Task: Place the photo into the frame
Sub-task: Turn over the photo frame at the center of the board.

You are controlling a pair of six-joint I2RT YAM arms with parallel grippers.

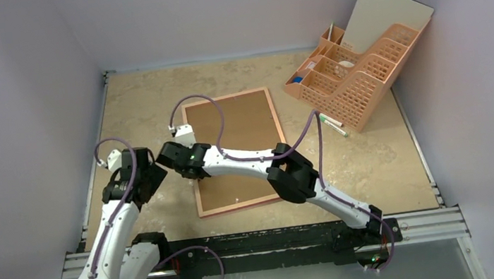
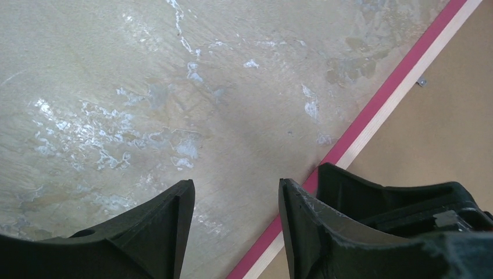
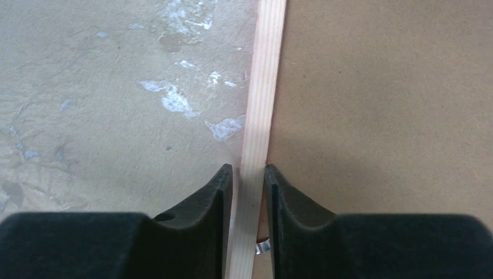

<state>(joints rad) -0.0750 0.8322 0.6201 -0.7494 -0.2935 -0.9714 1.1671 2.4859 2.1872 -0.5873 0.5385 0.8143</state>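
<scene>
Frame (image 1: 225, 97) lies face down mid-table, peach-wood side up, with the brown backing board (image 1: 245, 122) inside it. Right gripper (image 3: 249, 170) straddles the frame's left rail, jaws narrow, one finger (image 3: 276, 197) against the wood; can't tell if it's actually clamped. Left gripper (image 2: 235, 186) sits just outside that same rail over bare table, jaws wide, nothing between them. The right arm hides part of the frame's left side. Peach desk organiser (image 1: 357, 76) sits beyond the frame's far right corner, with a pen (image 1: 333, 123) beside it. Mottled beige table (image 1: 133, 103), pale walls.
</scene>
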